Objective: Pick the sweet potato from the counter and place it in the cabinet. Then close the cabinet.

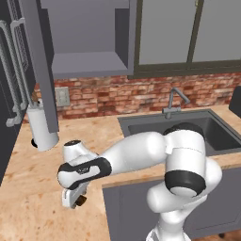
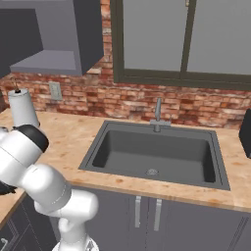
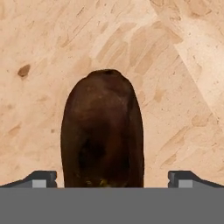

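No readable text, label or number anywhere.

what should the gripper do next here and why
Probably ease down a little further, then close. In the hand view the sweet potato lies on the counter centred between the two fingertips, with the jaws open wide on either side of it. The left base view shows the gripper low over the counter.
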